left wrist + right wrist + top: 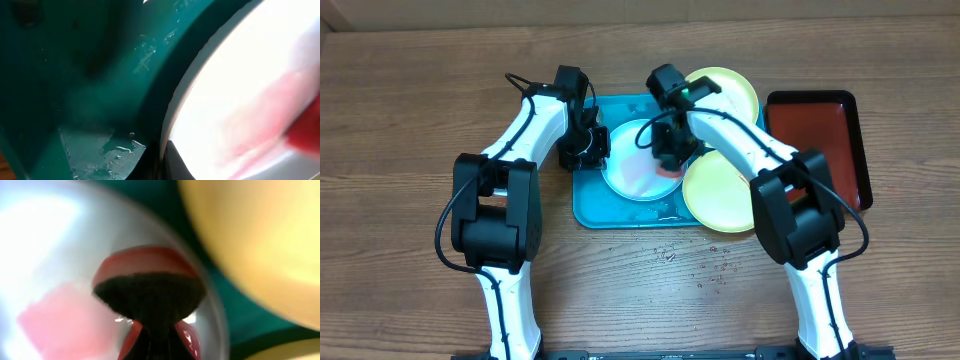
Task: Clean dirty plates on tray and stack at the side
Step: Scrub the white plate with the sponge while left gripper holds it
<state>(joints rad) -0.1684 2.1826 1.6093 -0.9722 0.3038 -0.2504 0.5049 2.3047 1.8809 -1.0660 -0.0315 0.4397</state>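
The white plate (632, 165) lies in the turquoise tray (595, 205). My left gripper (592, 148) is shut on its left rim; the left wrist view shows the plate (240, 90), a dark finger (167, 160) at its edge and the wet tray (60, 75). My right gripper (670, 155) is shut on a red sponge (668, 172) with a black top side, pressed on the plate (50, 245) near a pink smear. One yellow plate (730, 95) lies at the tray's far right, another (720, 195) at its near right.
A dark red tray (820, 140) with a black rim stands to the right of the yellow plates. Water drops (710, 265) dot the wooden table in front of the turquoise tray.
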